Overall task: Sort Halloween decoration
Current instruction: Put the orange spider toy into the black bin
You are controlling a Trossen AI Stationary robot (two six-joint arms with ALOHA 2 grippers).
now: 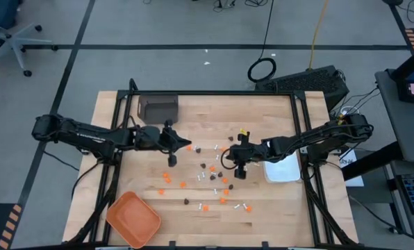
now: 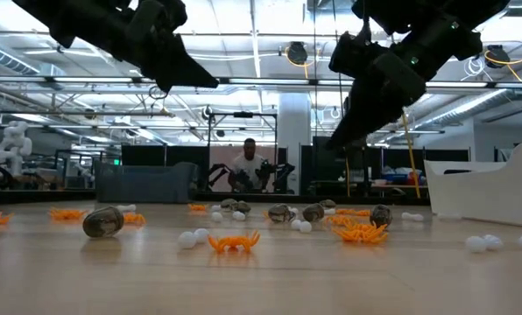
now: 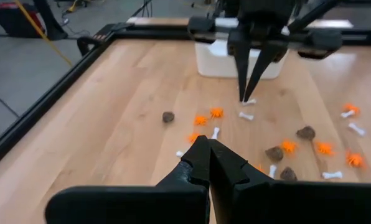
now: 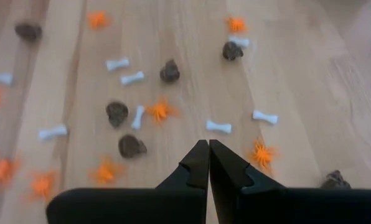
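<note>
right tool (image 4: 208, 147) shut | white sticks (image 4: 218, 127) axes mixed, seemingly flat

Both arms reach inward, left pincer (image 1: 171, 160) and right pincer (image 1: 237, 173) closed.

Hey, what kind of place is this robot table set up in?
Likely a robotics lab or workshop: exposed ceiling lights, an office chair on taped concrete, cables trailing off a framed wooden table.

bright, even light falls from ceiling strip lights (image 2: 243, 35) seen in the low view, where they glare and both arms read as dark silhouettes. shadows on the wooden table (image 1: 262, 208) are soft and faint. the right wrist view blurs toward its edges.
</note>
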